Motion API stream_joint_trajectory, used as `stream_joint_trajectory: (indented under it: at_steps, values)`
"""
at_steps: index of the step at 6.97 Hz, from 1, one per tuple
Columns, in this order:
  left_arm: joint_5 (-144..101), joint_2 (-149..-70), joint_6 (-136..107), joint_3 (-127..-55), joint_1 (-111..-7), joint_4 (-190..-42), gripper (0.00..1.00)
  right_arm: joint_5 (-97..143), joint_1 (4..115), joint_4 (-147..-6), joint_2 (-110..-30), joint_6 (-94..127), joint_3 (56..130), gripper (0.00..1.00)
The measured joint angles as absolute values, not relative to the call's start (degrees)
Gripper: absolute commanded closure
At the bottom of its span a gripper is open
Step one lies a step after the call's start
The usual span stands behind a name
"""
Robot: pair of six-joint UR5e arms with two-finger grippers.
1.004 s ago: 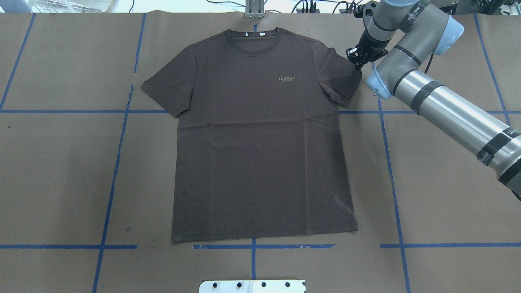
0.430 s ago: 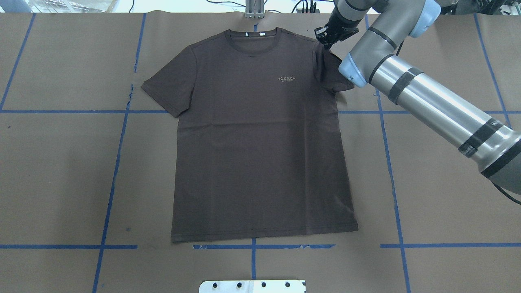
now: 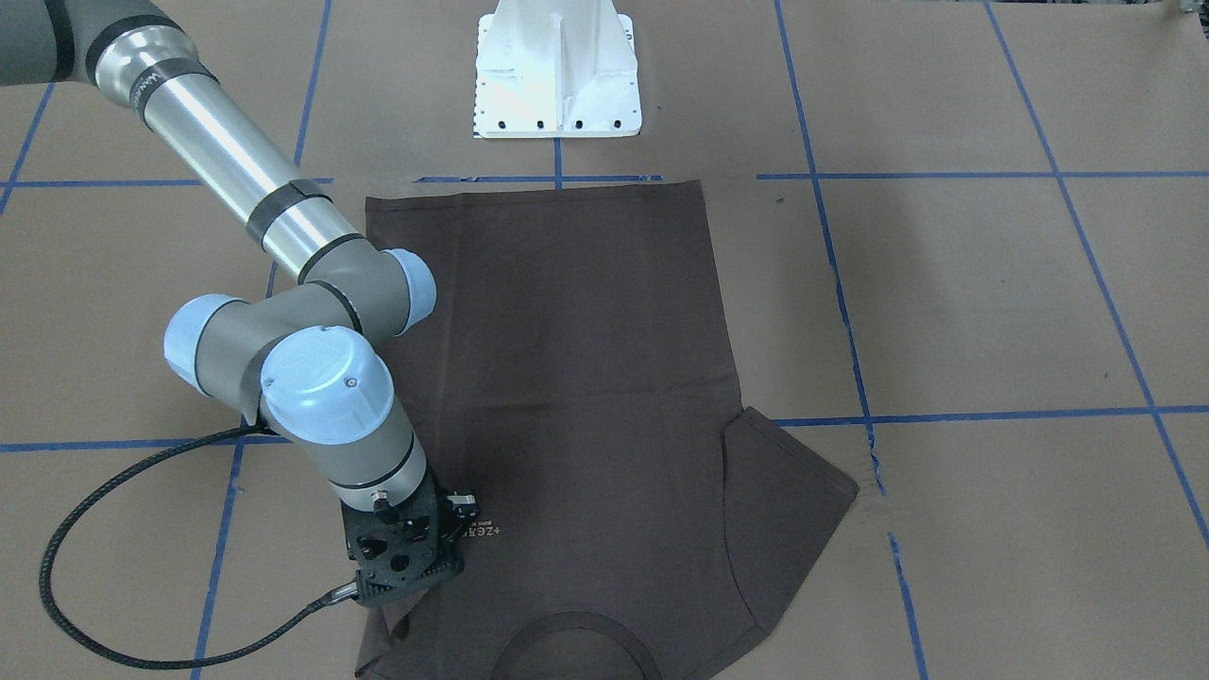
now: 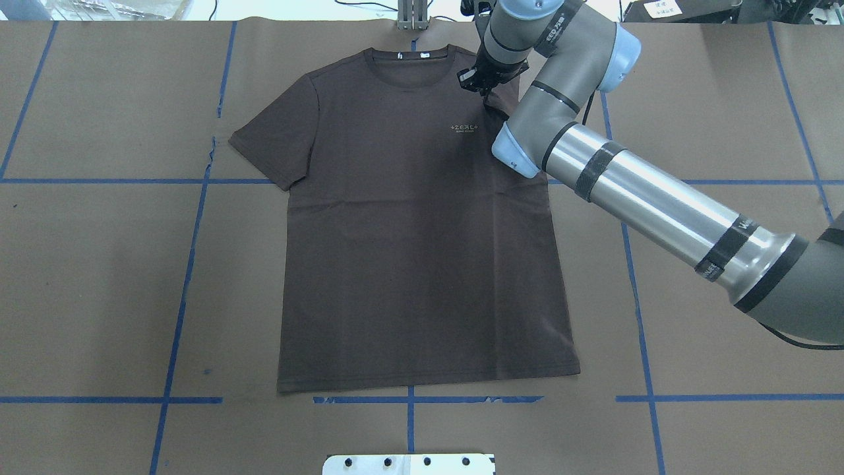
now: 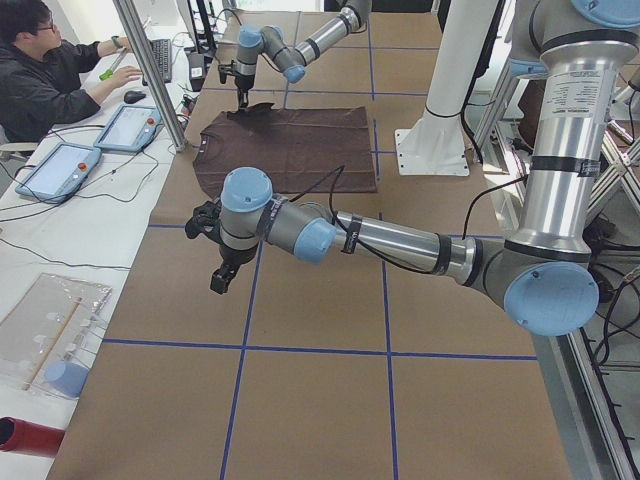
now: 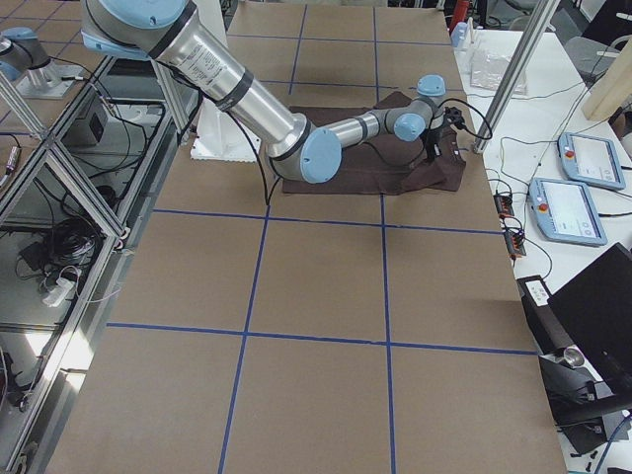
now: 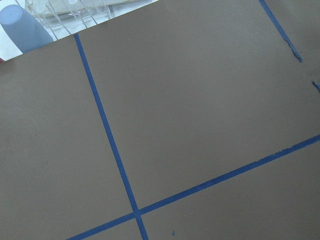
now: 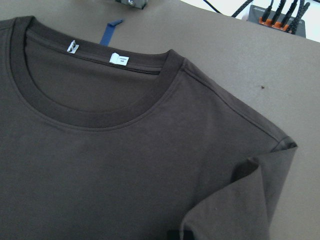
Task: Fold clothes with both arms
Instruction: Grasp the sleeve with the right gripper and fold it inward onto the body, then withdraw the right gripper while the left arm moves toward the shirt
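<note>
Off to the left, the left gripper (image 5: 219, 281) is hanging over the bare brown table (image 4: 99, 264), well apart from the garment; whether its jaws are parted cannot be told. At centre, the dark T-shirt (image 4: 409, 264) is lying flat, chest up, collar at the far edge. On the right, the right gripper (image 4: 476, 79), clamped on the right-hand sleeve (image 8: 240, 195), is sweeping it inward. A second ago it was at the shirt's outer edge; now it is nearing the collar, suggesting the first fold is under way.
</note>
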State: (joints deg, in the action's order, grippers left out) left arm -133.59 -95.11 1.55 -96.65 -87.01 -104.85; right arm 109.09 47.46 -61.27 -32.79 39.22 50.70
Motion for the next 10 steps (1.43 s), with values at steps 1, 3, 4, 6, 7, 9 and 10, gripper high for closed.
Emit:
stream_joint_trajectory:
  at_steps: [1,3,4,6,7,9,10]
  values:
    - [-133.59,-95.19,1.49,-96.76,-87.01,-104.83,0.00,107.77,46.19,-61.19,-32.59,39.26,50.55,1.00]
    - [-133.60,-95.29,1.36,-96.91,-87.01,-104.72,0.00,106.40,44.59,-60.07,-32.41,39.28,49.95,0.02]
    - [-133.59,-95.32,1.33,-96.93,-87.01,-104.69,0.00,106.09,44.26,-59.16,-32.35,39.29,49.44,0.00]
    - [-133.59,-96.03,0.26,-96.78,-86.98,-104.82,0.00,106.51,44.49,-58.63,-32.30,40.01,49.21,0.00]
    - [-133.47,-98.01,-4.53,-96.40,-86.28,-105.25,0.00,108.96,45.63,-59.25,-32.78,42.36,50.35,0.00]
    - [-130.10,-103.81,-23.39,-95.80,-79.10,-108.87,0.00,118.01,50.22,-69.95,-38.20,46.55,61.09,0.00]
    - [-126.63,-106.73,-32.91,-94.66,-72.99,-111.72,0.00,122.30,53.08,-78.05,-42.87,47.00,69.15,0.00]
